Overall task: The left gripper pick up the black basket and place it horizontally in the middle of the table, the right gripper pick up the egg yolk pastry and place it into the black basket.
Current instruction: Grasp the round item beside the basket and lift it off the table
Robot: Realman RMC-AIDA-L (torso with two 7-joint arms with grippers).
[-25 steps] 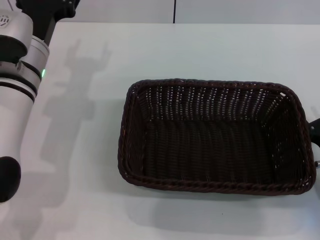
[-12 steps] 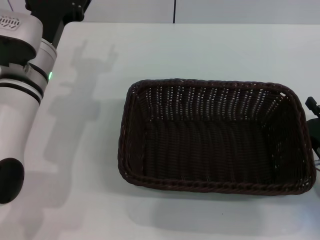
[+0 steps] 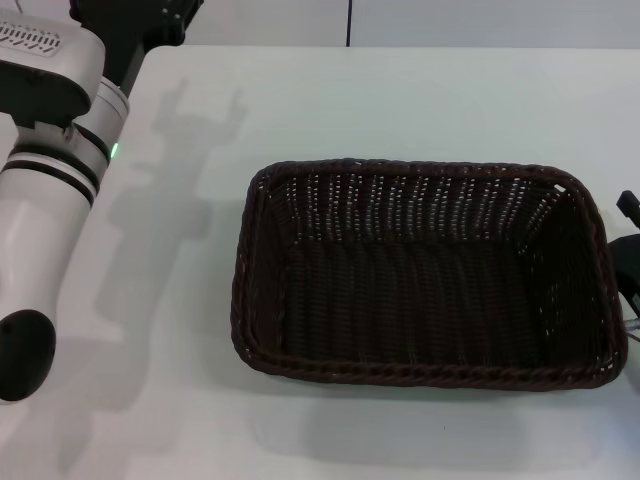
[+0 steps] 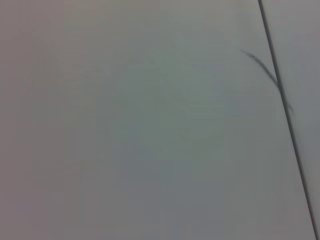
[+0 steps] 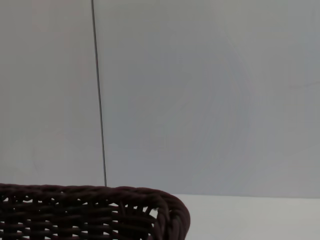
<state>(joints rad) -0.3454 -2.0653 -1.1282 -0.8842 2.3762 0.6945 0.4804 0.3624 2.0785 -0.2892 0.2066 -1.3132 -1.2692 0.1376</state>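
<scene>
My dark woven wicker basket lies lengthwise mid-table, empty for the pastry; my left gripper is open; whether my right gripper is clenched or released, I cannot tell.

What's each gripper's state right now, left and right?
Left gripper: at the table's far left corner, open.
Right gripper: beside the black basket, grip state cannot be told.
</scene>
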